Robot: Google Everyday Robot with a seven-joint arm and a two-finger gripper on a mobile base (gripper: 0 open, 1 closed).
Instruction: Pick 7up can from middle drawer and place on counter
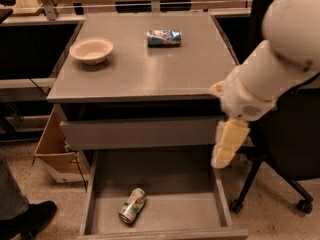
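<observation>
Grey middle drawer (180,211) is standing open, floor bare around the 7up can (132,205) lying front-left; the gripper (224,154) is hanging over the right wall, grip unclear.

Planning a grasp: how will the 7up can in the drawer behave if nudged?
Lying on its side on the middle drawer floor, the 7up can will probably roll. Its shiny metal may slip. The gripper hangs over the drawer's right wall.
</observation>
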